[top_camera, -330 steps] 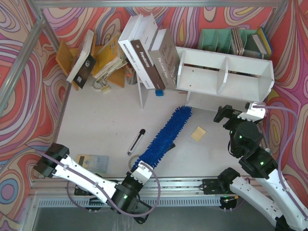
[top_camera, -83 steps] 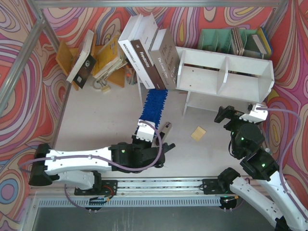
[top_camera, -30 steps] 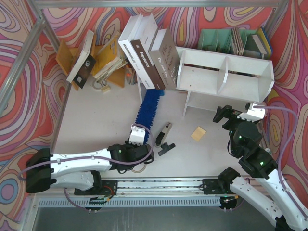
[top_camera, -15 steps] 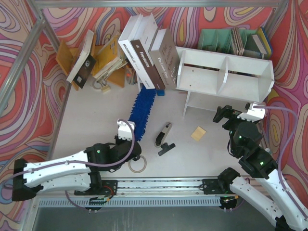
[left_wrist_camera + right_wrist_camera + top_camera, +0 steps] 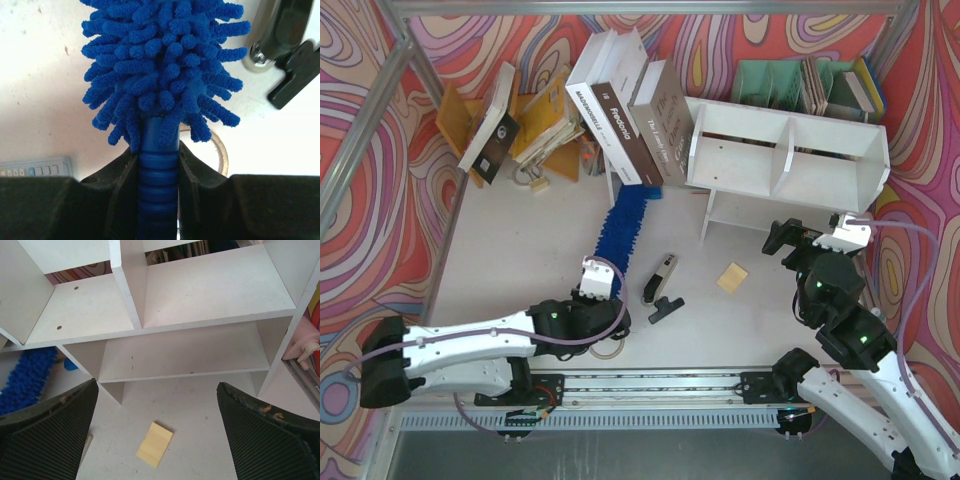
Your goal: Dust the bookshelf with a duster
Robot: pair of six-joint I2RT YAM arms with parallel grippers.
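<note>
My left end effector [image 5: 601,268] is clamped on the duster [image 5: 623,228], its two black fingers [image 5: 117,180] pressing the ribbed blue handle [image 5: 159,190] from both sides just below the head [image 5: 162,65]. The duster is bright blue, a long brush of shaggy noodle strands (thick and tangled up close). From my grip it runs toward 1 o'clock. Its tip sits at the foot of the leaning books [image 5: 620,110], at 9 o'clock of the bookshelf [image 5: 785,160] and apart from it. Whether the head rests on the worktop [image 5: 520,240] or hangs just above it I cannot tell.

The bookshelf is white board in two tiers, the upper one split by a divider [image 5: 127,290], and it stands at 2 o'clock on the worktop. My right end effector [image 5: 788,240] faces its open front from 6 o'clock with jaws wide apart, holding nothing. A yellow pad [image 5: 731,277] lies flat between that end effector and the duster. At 3 o'clock of my left end effector lies a black-and-silver tool [image 5: 660,277], and at 6 o'clock a tape ring [image 5: 607,345]. A pale green file organiser [image 5: 770,82] stands behind the shelf at 12 o'clock.

The worktop is white and scuffed. The walls [image 5: 360,200] carry swirling red, pink and blue patterns inside a metal frame [image 5: 640,6].
</note>
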